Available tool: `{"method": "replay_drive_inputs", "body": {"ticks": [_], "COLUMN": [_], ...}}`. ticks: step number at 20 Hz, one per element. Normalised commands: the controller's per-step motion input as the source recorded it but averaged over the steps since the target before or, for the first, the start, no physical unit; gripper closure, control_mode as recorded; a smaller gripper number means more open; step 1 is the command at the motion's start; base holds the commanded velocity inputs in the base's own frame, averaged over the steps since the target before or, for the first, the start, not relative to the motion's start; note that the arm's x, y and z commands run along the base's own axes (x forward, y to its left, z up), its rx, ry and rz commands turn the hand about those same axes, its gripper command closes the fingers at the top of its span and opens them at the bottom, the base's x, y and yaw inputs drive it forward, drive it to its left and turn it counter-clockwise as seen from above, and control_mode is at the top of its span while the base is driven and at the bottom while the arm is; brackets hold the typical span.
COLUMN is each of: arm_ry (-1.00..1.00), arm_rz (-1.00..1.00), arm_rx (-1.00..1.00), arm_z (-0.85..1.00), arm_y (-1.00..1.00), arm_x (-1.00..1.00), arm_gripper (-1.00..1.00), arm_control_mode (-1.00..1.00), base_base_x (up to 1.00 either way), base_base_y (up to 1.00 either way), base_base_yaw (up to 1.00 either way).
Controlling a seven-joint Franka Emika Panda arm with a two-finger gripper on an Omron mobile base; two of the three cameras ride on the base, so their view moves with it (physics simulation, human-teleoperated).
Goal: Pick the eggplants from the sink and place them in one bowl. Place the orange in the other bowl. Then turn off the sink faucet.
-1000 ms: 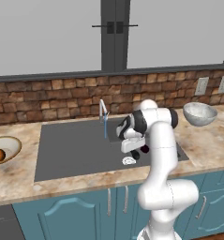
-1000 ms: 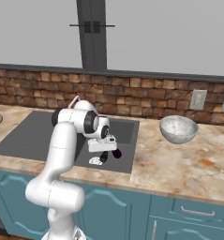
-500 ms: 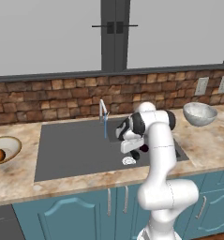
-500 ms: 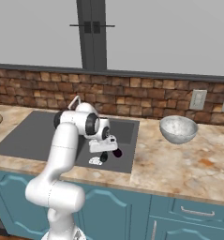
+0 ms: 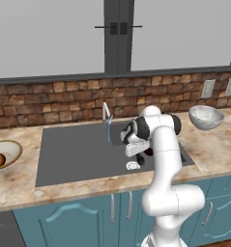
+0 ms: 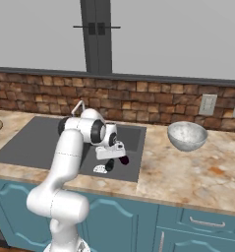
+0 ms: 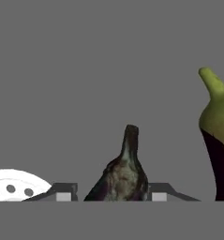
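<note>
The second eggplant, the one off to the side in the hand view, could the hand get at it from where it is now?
Probably yes, but not right now. The hand has its fingers on either side of the nearer eggplant. The second eggplant lies close beside on bare sink floor, with one finger between.

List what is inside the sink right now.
The sink holds the round drain, one eggplant between the tool's fingertips, and a second eggplant beside it. The faucet's blue stream falls in. The arm covers part of the basin floor.
</note>
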Motion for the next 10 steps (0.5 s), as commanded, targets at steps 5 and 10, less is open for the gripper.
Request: {"method": "replay_drive_inputs", "body": {"ticks": [5, 10], "arm_ry": [-0.01, -0.05], "arm_rz": [-0.05, 0.00], "arm_rx": [0.01, 0.00], "arm_z": [-0.22, 0.25], "arm_y": [-0.02, 0.00], "arm_x": [-0.47, -0.21], "arm_gripper": [1.00, 1.00], "arm_control_mode": [-1.00, -1.00], "base_base_x": [0.00, 0.00], "base_base_y": [0.00, 0.00], "base_base_yaw": [0.00, 0.00]}}
